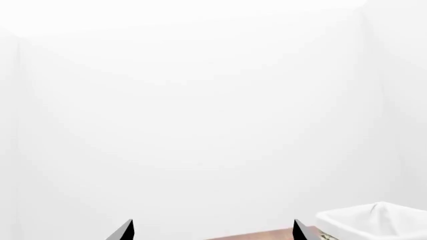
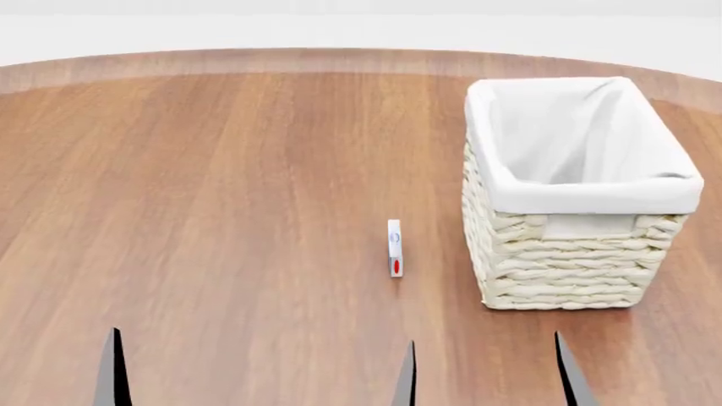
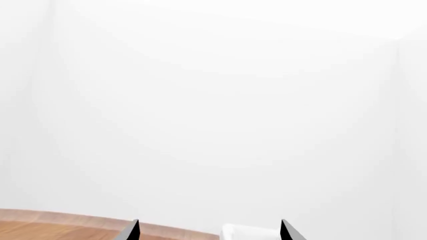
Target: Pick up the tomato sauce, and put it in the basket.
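The tomato sauce can is not in view in any frame. The cream wicker basket (image 2: 570, 254) with its white cloth lining stands upright at the right of the wooden table; its rim also shows in the left wrist view (image 1: 373, 220) and the right wrist view (image 3: 250, 232). My left gripper (image 1: 212, 232) is open and empty, with its fingertips wide apart. My right gripper (image 3: 210, 231) is open and empty too. In the head view only dark fingertips (image 2: 113, 372) poke up at the bottom edge, near the table's front, well short of the basket.
A small flat white object (image 2: 394, 248) with a blue and a red mark lies on the round wooden table (image 2: 226, 186), just left of the basket. White walls stand beyond the table's far edge.
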{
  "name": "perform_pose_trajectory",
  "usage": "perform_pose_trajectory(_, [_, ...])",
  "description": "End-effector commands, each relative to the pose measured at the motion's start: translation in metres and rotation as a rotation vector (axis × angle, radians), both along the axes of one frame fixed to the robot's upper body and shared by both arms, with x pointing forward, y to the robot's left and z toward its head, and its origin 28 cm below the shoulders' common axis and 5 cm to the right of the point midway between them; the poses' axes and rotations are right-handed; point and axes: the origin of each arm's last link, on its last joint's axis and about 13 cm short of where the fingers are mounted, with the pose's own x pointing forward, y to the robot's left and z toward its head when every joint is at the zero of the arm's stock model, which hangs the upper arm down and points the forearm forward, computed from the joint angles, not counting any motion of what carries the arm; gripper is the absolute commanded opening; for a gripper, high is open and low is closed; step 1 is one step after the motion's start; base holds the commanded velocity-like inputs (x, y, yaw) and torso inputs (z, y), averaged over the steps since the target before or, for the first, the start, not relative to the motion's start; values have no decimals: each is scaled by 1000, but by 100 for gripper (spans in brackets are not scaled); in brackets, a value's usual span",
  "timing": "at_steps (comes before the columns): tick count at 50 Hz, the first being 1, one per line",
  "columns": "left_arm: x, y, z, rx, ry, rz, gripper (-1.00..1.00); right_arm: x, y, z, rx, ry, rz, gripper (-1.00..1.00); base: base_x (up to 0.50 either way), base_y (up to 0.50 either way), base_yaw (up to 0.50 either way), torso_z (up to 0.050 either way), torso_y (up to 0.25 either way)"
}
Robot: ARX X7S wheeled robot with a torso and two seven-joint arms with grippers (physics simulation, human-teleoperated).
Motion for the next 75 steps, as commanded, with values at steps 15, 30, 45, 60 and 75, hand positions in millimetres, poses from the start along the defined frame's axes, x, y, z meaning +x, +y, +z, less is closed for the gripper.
perform_pose_trajectory(15, [1, 0, -2, 0, 8, 1, 100, 0, 1, -2, -3, 0, 0, 100, 154, 0, 0, 0, 0])
perform_pose_trajectory(30, [0, 1, 0, 0, 4, 1, 100, 0, 1, -2, -3, 1, 0, 100, 157, 0, 0, 0, 0])
perform_pose_trajectory(45, [0, 0, -1, 2, 4, 2, 100, -1, 0, -2, -5, -1, 2, 100, 159, 0, 0, 0, 0])
perform_pose_trajectory(60, [0, 1, -3, 2, 10, 5, 100, -1, 1, -2, 19, -2, 12, 100, 54, 0, 0, 0, 0])
perform_pose_trajectory(75, [2, 3, -9, 4, 34, 11, 100, 6, 2, -15, 31, 46, 4, 100, 0, 0, 0, 0, 0])
